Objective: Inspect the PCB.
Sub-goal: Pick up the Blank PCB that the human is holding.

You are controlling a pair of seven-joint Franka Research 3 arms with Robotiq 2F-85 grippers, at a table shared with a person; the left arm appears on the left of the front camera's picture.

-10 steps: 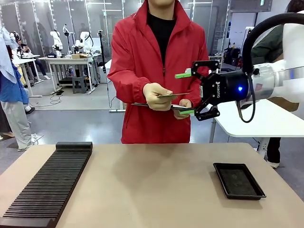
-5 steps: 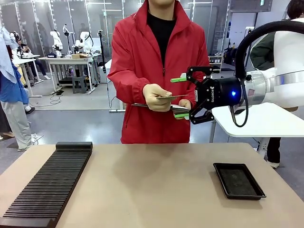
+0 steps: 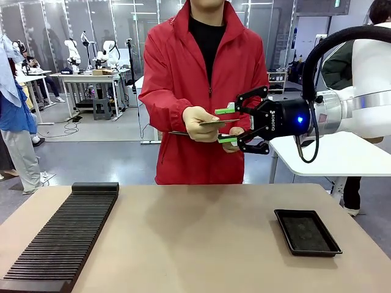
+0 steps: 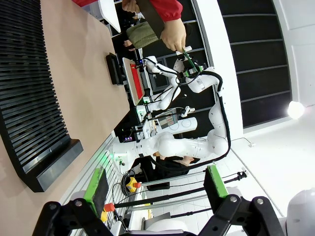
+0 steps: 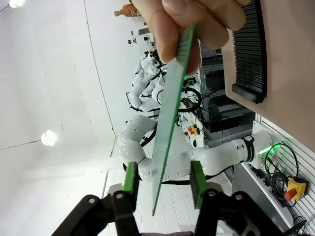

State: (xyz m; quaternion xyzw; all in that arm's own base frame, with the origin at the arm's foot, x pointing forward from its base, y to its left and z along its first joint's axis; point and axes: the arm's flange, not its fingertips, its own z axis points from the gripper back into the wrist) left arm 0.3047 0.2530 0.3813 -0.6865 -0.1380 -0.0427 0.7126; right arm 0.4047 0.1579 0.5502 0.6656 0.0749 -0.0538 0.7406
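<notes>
**PCB now between the closing right jaws**

Over the past second the right gripper has advanced and its jaws have gone from wide to narrow. Handover grip judged imminent. The PCB, edge-on in the person's hand, stands between the pads, touching neither. Left gripper: jaws wide, empty.

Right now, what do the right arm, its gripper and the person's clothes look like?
The right arm is white, with a black cable looping over it. The right gripper is black with green pads and a blue light. The person wears a red jacket over black.
</notes>
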